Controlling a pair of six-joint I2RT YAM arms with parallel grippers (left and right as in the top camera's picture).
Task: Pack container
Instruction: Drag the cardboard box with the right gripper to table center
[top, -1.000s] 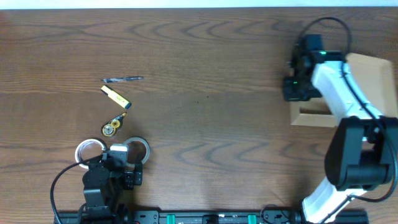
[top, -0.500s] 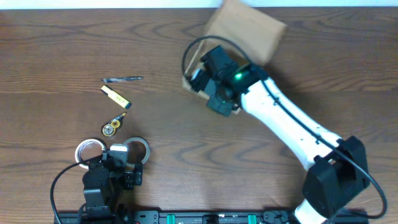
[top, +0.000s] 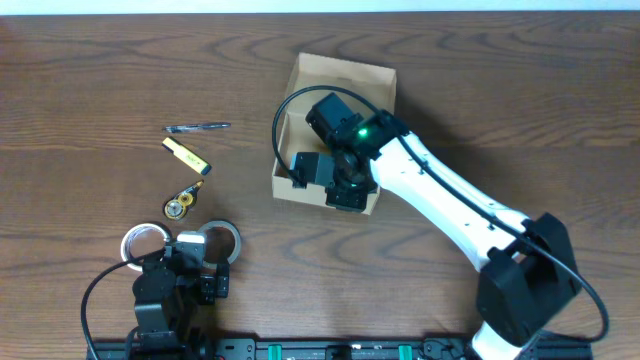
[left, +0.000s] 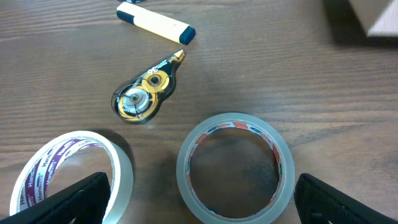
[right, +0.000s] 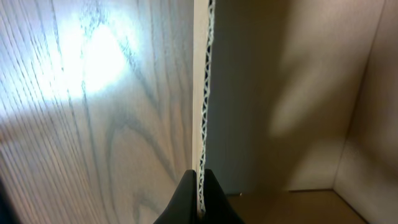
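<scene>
Pinching one corrugated wall of the small tan rectangular cardboard box (top: 345, 72), the right gripper (right: 199, 198) is clamped on its edge. The open box is held just above the brown wooden bench (top: 100, 60). Well left of the box, the left gripper (left: 199, 194) hangs with fingers wide apart over a clear tape roll (left: 186, 163) and a white tape roll (left: 68, 144).

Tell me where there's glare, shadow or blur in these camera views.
Right wrist: glare washes out the table left of the container wall, and its inside is shadowed. Left wrist: the clear tape roll is sharp, the top right corner blurred. Overhead: even light, no glare.
</scene>
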